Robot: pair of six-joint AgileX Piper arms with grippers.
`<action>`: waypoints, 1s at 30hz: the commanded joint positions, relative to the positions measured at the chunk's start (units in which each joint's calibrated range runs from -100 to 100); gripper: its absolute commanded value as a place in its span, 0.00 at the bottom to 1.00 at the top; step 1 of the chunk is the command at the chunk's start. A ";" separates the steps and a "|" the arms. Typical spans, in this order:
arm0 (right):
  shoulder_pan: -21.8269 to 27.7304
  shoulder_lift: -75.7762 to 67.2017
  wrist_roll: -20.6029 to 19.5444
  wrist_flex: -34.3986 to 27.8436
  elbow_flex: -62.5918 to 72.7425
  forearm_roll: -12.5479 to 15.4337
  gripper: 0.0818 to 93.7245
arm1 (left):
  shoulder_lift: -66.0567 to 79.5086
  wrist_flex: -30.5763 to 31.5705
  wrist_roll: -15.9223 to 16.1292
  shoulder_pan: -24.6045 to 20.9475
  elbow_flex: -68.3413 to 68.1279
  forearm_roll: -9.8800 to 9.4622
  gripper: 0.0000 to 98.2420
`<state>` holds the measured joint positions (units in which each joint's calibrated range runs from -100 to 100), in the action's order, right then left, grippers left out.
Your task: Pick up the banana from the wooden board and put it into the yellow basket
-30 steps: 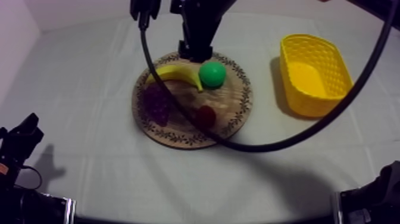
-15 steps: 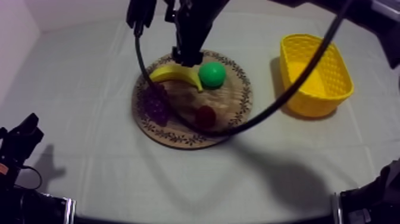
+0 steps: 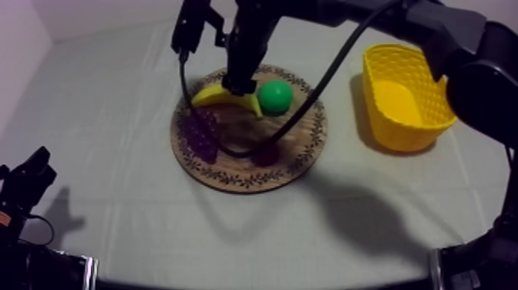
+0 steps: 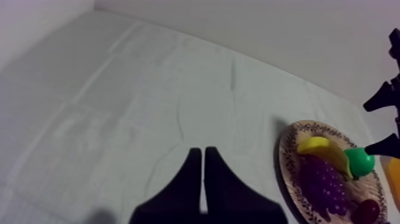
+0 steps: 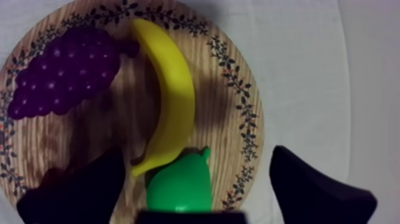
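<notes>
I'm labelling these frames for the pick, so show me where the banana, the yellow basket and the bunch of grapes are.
banana [image 5: 172,89], right wrist view, middle of its curved body.
yellow basket [image 3: 401,136], top view, near outer wall.
bunch of grapes [image 5: 59,74], right wrist view, centre of the cluster.

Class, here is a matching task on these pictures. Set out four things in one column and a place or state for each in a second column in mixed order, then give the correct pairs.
Things:
1. banana
2. bunch of grapes
3. yellow basket
4. left gripper

Descriptions:
a. shut, above bare cloth
b. purple, on the wooden board
c. empty, standing on the cloth away from the board
d. lying on the board beside the pear

Pairs: 1-d, 2-b, 3-c, 4-a
</notes>
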<state>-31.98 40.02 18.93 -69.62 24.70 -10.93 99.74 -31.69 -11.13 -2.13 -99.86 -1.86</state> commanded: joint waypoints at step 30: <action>-0.14 12.98 -1.48 3.36 3.39 0.22 0.82 | 0.01 0.00 0.02 0.00 -0.03 -0.02 0.00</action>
<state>-32.13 52.94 17.57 -66.12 27.94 -10.76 99.74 -31.69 -11.13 -2.13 -99.86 -1.86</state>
